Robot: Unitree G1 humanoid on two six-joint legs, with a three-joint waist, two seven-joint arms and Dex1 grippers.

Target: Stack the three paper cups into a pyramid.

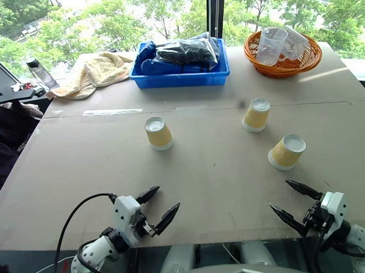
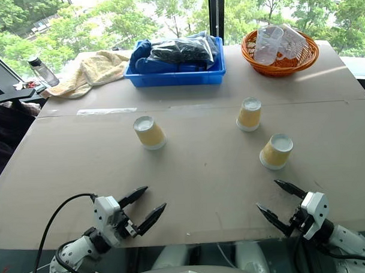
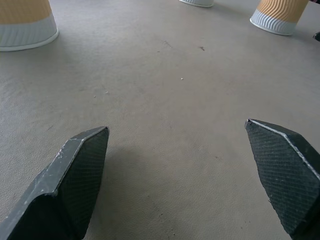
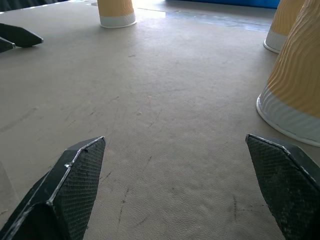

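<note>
A grey table [image 1: 190, 172] stands before windows [image 1: 106, 19] showing sunlit trees.

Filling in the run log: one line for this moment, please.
three tan-yellow ribbed paper cups: upside down, apart, unstacked | left pincer: open, empty | right pincer: open, empty | pyramid: not begun

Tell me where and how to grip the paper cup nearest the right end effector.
Grip that paper cup across its ribbed tan wall, about mid-height, coming in level from the near side. It stands upside down, base up, so the rim is flat on the table. The open right end effector is probably best placed.
</note>
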